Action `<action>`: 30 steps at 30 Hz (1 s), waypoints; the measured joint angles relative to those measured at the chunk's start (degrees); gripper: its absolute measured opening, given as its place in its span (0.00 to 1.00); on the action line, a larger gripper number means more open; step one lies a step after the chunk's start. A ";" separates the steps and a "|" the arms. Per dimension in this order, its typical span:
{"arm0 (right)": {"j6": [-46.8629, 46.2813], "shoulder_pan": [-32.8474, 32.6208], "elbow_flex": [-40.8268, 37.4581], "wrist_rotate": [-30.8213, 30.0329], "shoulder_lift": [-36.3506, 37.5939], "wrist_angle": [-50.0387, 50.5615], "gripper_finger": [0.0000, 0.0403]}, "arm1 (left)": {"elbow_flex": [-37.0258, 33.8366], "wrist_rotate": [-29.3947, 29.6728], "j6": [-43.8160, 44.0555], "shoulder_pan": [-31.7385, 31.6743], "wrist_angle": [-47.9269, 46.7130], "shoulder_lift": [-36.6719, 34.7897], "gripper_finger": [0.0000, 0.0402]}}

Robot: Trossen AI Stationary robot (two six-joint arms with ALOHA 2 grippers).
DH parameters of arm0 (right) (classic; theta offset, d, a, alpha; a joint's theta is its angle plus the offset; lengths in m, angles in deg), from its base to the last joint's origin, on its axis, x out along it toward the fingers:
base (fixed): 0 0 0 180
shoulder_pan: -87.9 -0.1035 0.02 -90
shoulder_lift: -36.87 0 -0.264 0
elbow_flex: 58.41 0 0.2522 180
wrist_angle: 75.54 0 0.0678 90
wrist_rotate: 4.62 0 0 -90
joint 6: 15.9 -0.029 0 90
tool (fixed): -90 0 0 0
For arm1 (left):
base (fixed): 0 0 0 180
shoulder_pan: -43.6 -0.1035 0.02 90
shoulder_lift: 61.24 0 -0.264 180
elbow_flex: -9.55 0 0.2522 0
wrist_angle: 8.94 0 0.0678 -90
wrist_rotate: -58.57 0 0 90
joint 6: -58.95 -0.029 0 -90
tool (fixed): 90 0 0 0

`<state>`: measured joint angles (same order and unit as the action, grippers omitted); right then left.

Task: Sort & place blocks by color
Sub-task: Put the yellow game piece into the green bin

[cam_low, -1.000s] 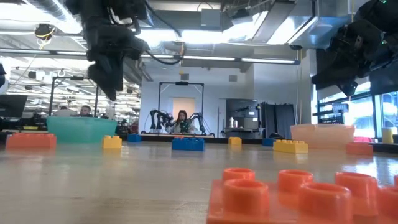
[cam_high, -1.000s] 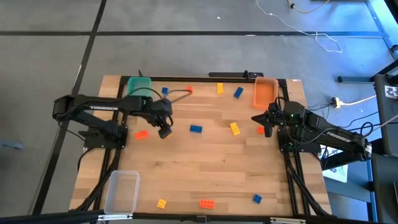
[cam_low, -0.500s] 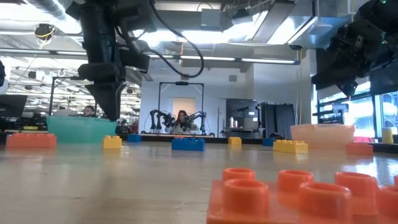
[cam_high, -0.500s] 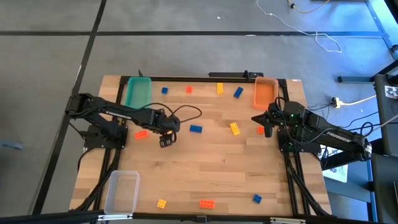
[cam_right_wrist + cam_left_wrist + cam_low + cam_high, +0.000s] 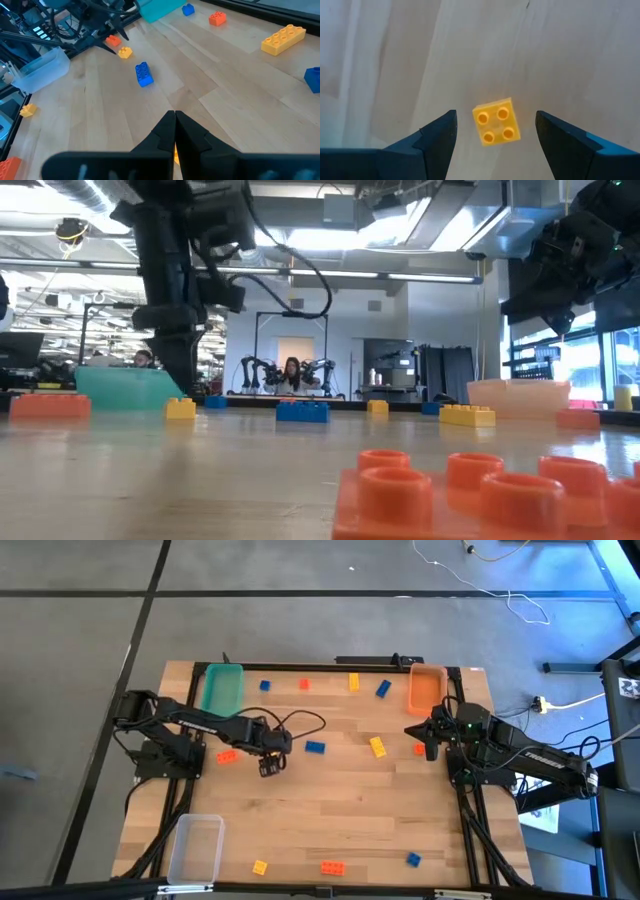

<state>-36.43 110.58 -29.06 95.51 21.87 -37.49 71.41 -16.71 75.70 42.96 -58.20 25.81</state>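
Small blue, yellow and orange-red blocks lie scattered on the wooden table (image 5: 330, 810). A yellow four-stud block (image 5: 496, 121) rests flat on the wood. My left gripper (image 5: 496, 114) hangs open just above it, pointing steeply down, with one finger on either side of the block and a gap to each. In the low view the left gripper (image 5: 181, 380) stands right over this yellow block (image 5: 181, 408). My right gripper (image 5: 430, 747) waits shut at the table's right, beside an orange-red block (image 5: 418, 749).
A green bin (image 5: 221, 687) stands at the far left, an orange bin (image 5: 426, 687) at the far right and a clear bin (image 5: 196, 847) at the near left. An orange-red block (image 5: 227, 755) and a blue block (image 5: 315, 748) flank my left gripper. More blocks lie along the far and near edges.
My left gripper has come down to just over the yellow block. Its wrist has rolled on the way. It has stayed open.
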 joint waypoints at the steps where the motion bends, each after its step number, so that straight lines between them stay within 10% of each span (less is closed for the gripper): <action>1: 0.00 0.00 0.00 0.00 0.00 0.00 0.03 | -0.77 -0.87 0.61 -0.35 0.21 0.00 0.64; 17: 0.00 0.01 0.00 0.00 0.00 -0.01 0.03 | -9.67 -7.44 -1.88 -4.59 12.08 -0.33 0.63; 30: -0.01 0.02 0.00 0.00 0.01 -0.01 0.03 | -9.75 -8.25 -3.28 -4.99 12.08 -0.15 0.32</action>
<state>-36.44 110.60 -29.06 95.51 21.88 -37.50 61.66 -24.95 72.42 37.97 -46.12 25.65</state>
